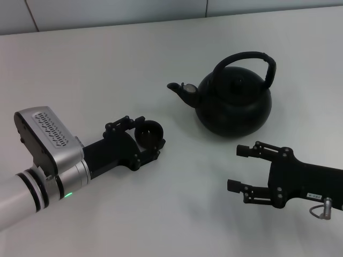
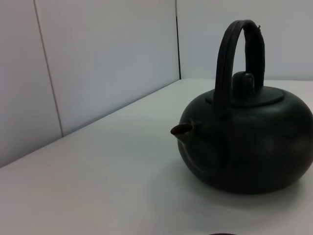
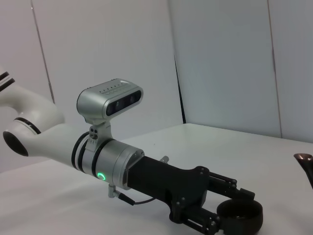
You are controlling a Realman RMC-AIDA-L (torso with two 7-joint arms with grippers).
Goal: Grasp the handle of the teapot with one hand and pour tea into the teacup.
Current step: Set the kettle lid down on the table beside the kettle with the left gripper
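So nearest the camera in the head view, the right gripper (image 1: 236, 168) sits in the lower right of the frame, low over the white table (image 1: 107, 69), jaws spread wide and holding nothing. Over on the lower left, the left gripper (image 1: 153, 136) is closed around the little black teacup (image 1: 149, 131), which sits between its fingers just left of centre; the right wrist view shows the same thing, cup (image 3: 239, 214) pinched at the tip of the left gripper (image 3: 230, 213). Farther back, upper right of centre, the matte-black teapot (image 1: 233, 104) stands upright on the table, well apart from both grippers, spout (image 1: 182, 91) pointing left toward the cup. Its arched handle (image 1: 252, 58) stands up over the lid, untouched. No tea visible anywhere.
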